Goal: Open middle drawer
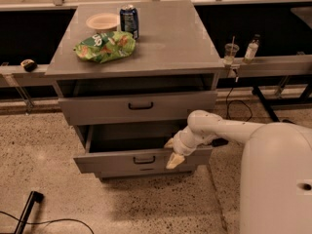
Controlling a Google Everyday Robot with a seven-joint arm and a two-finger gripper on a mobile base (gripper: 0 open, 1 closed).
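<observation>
So we saw the robot's smooth white arm point(229, 128) reaching in from the lower right of the frame. Its cream two-finger gripper point(171, 152) sat at the right end of the middle grey drawer point(112, 163), which was pulled out just below the centre. The fingers point(175, 161) were spread apart, one above that drawer's front edge and one in front of it, and we couldn't tell if they were actually pressing on it. The wide shallow grey top drawer point(97, 109), with its small black bar handle, was right above, centre frame. It looked pushed in, with the gripper clear of it. On the flat grey cabinet top point(170, 43), upper left, were a crumpled green snack bag point(105, 46), a blue soda can point(129, 20) and a pale round bowl point(102, 21). A clear plastic cup with a straw point(230, 52) stood on the ledge at the right.
</observation>
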